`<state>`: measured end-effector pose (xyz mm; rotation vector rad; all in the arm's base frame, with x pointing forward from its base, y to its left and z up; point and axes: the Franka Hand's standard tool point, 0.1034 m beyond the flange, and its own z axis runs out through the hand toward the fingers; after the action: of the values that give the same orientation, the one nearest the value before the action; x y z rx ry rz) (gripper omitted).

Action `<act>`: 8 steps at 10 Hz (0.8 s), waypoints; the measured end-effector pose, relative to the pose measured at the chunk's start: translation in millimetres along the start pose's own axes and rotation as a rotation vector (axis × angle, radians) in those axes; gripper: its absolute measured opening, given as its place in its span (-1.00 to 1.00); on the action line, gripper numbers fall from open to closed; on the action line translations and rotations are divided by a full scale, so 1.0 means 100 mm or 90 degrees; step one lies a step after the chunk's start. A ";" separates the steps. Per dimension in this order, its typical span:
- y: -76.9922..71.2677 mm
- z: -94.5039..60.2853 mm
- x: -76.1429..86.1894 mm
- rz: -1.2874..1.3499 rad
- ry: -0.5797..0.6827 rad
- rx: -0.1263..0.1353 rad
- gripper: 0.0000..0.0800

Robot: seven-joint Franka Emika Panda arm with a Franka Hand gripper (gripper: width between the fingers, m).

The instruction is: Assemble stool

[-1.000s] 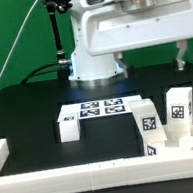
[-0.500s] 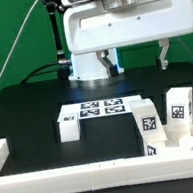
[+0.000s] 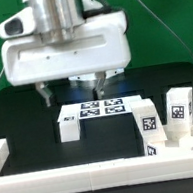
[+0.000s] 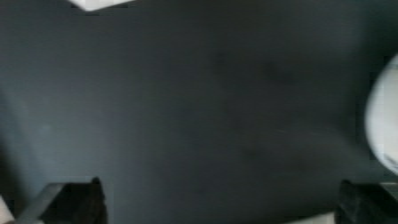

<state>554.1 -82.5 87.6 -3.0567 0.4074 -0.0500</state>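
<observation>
My gripper [image 3: 73, 89] hangs open over the front of the black table, above and in front of the marker board [image 3: 98, 108], with nothing between its fingers. One white tagged leg [image 3: 69, 127] lies at the board's left corner in the exterior view. Two more legs [image 3: 147, 123] [image 3: 179, 107] stand at the exterior view's right, by the round seat [image 3: 189, 144], which is partly cut off at the lower right. The wrist view has only dark table between my open fingertips [image 4: 71, 201]. A white curved edge [image 4: 388, 120] at that picture's border is too blurred to name.
Long white border rails run along the table's front [image 3: 86, 173] and the exterior view's left side [image 3: 0, 150]. The arm's white base [image 3: 82, 80] stands behind the gripper, against a green backdrop.
The gripper has swung toward the exterior view's left and turned about its axis, staying open. The legs and the seat have not moved.
</observation>
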 end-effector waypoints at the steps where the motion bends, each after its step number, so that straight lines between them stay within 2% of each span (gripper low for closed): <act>1: 0.07 0.06 0.00 -0.003 0.001 -0.005 0.62; 4: 0.05 0.07 0.00 -0.001 -0.001 -0.006 0.62; 5: -0.01 0.10 -0.03 -0.004 -0.005 -0.016 0.62; 6: 0.02 0.22 -0.09 -0.045 0.005 -0.041 0.62; 7: 0.08 0.31 -0.16 -0.083 0.007 -0.054 0.62; 8: 0.15 0.33 -0.18 -0.101 0.001 -0.055 0.62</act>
<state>534.3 -90.9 52.8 -3.1686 0.1695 -0.0434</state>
